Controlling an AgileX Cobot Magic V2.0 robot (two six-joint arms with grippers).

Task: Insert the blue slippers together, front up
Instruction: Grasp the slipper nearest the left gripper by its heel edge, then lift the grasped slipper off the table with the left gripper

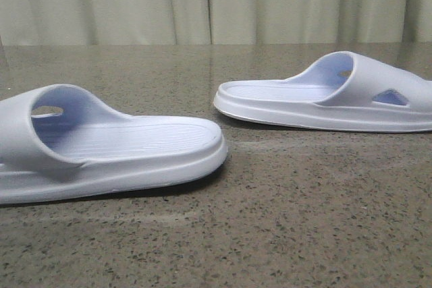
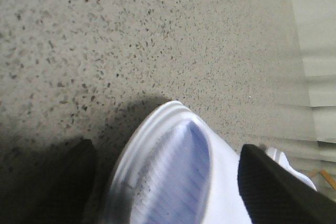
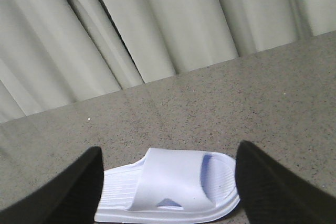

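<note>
The near slipper [image 1: 101, 150] lies flat at the front left of the speckled surface [image 1: 283, 234], the far slipper [image 1: 331, 96] at back right, well apart with bare stone between. Left claw [image 2: 168, 182] and right claw [image 3: 168, 187] both spread wide, each straddling a slipper.
</note>
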